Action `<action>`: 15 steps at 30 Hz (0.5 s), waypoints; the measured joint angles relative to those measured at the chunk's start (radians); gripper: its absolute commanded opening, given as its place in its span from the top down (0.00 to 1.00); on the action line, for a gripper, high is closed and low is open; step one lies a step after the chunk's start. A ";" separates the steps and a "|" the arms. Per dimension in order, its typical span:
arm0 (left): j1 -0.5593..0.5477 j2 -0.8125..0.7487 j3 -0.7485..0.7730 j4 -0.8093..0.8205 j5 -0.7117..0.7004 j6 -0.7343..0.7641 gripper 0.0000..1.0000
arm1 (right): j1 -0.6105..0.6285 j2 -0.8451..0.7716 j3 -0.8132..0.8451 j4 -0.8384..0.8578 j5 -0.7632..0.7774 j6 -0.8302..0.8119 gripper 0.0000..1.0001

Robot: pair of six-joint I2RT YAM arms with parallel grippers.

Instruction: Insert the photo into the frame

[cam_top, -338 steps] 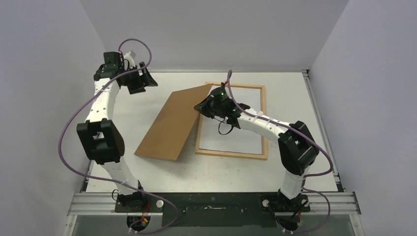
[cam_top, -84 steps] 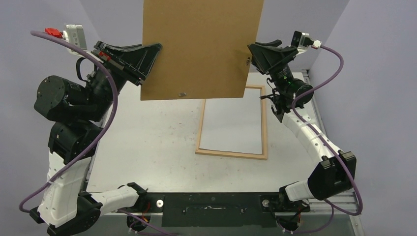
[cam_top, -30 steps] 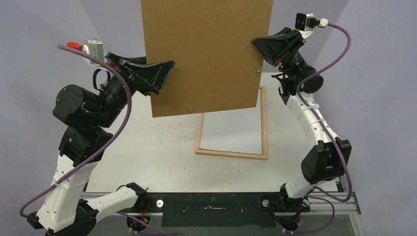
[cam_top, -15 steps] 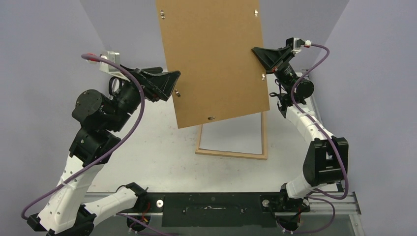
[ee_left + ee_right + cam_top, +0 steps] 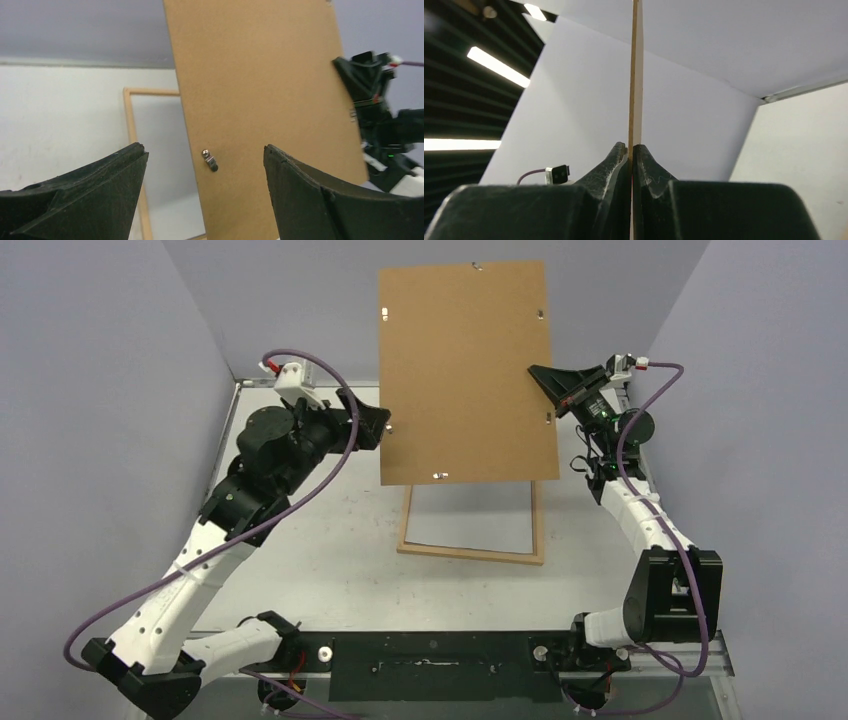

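The frame (image 5: 470, 553), thin light wood, lies flat on the table; its left bar shows in the left wrist view (image 5: 130, 131). The photo is not in view. My right gripper (image 5: 547, 381) is shut on the right edge of the brown backing board (image 5: 465, 370) and holds it upright in the air above the frame's far end. In the right wrist view the board (image 5: 635, 75) is edge-on between the closed gripper (image 5: 630, 148). My left gripper (image 5: 386, 426) is open at the board's left edge, facing the board (image 5: 265, 100); the gripper (image 5: 205, 155) holds nothing.
Small metal turn clips sit on the board's face (image 5: 209, 160) and along its edges (image 5: 437, 476). Grey walls enclose the white table (image 5: 320, 530) on three sides. The right arm (image 5: 640, 510) runs along the table's right side.
The board has moved right and now hangs straighter. The left arm has swung in towards the middle, its gripper still open at the board's left edge.
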 measured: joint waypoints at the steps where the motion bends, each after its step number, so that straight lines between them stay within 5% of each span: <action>1: 0.007 0.011 -0.024 -0.006 -0.001 -0.003 0.15 | -0.011 -0.013 -0.012 -0.042 0.000 -0.030 1.00; 15: 0.205 0.275 -0.091 0.015 0.229 -0.076 0.18 | -0.134 -0.107 -0.106 -0.482 0.017 -0.408 1.00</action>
